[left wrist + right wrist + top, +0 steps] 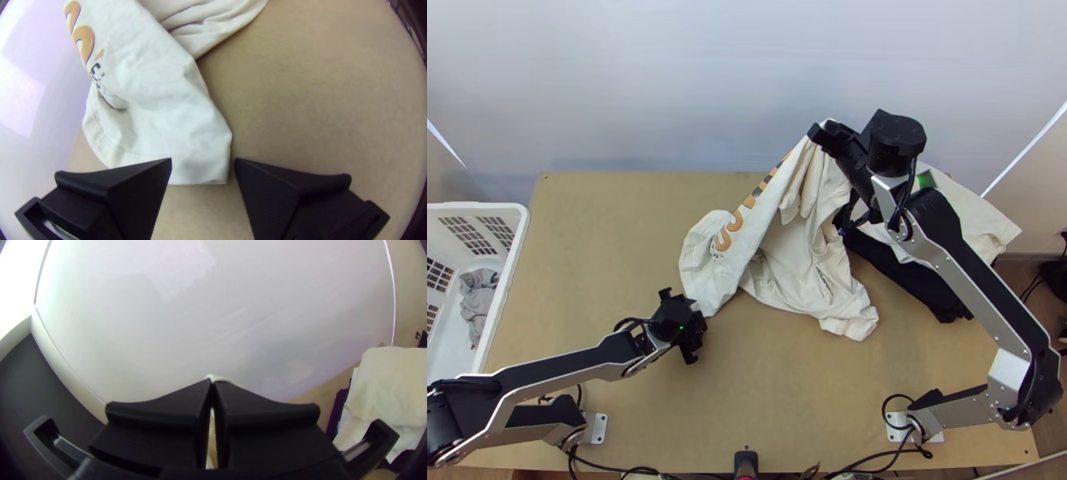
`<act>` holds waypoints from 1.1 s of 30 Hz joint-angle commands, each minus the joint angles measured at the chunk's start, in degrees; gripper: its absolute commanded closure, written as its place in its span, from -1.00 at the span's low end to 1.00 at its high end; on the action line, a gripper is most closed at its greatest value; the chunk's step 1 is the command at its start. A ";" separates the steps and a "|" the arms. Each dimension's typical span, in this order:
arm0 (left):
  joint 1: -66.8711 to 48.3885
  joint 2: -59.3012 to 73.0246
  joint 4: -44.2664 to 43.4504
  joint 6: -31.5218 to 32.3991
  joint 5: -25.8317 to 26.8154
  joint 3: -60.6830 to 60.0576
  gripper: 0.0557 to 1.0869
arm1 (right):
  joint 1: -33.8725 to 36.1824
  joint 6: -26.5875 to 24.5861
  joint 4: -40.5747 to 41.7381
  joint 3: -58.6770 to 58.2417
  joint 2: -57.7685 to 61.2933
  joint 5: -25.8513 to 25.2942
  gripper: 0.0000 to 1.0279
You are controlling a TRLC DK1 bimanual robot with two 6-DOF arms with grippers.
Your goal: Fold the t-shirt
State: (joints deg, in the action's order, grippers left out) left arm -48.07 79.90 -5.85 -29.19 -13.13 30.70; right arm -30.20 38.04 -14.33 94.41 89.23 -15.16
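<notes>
We see the cream t-shirt (779, 276) hanging from the right gripper (212, 383), pinched between its closed fingers near the tabletop's (787, 392) far edge, the rest slumped in folds toward the middle. We judge it light, soft and limp, apt to crumple if pushed. We'd take the free corner lying by the left gripper (203, 162), whose fingers stand open, catching both layers if it is doubled there.
</notes>
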 commanded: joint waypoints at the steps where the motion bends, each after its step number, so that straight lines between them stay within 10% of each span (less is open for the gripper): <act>1: 0.70 3.42 -2.59 1.33 -0.06 0.85 -0.34 | -0.04 0.01 0.44 -0.98 -0.02 0.04 0.94; 5: -0.09 2.72 -7.86 1.77 -0.15 0.24 0.95 | -0.04 0.01 0.97 -1.33 -0.11 0.04 0.94; 11: 9.49 2.37 10.07 17.32 1.00 17.11 0.93 | 1.02 -0.34 0.35 -0.54 -1.96 0.13 0.94; 17: 25.93 -0.09 25.27 35.61 7.06 38.47 0.93 | 1.10 -13.96 0.09 -3.62 -7.76 0.13 0.94; 25: 40.25 1.58 32.57 44.83 7.24 52.89 0.93 | 6.29 -24.33 3.25 -5.38 -13.21 0.22 0.95; 33: 47.99 1.31 34.32 46.86 6.36 62.29 0.93 | 8.31 -48.50 3.87 -2.13 -11.98 -0.05 0.95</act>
State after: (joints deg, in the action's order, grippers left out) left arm -7.07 81.23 25.96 15.03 -6.11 83.44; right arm -23.70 5.69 -11.55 89.86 77.06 -14.98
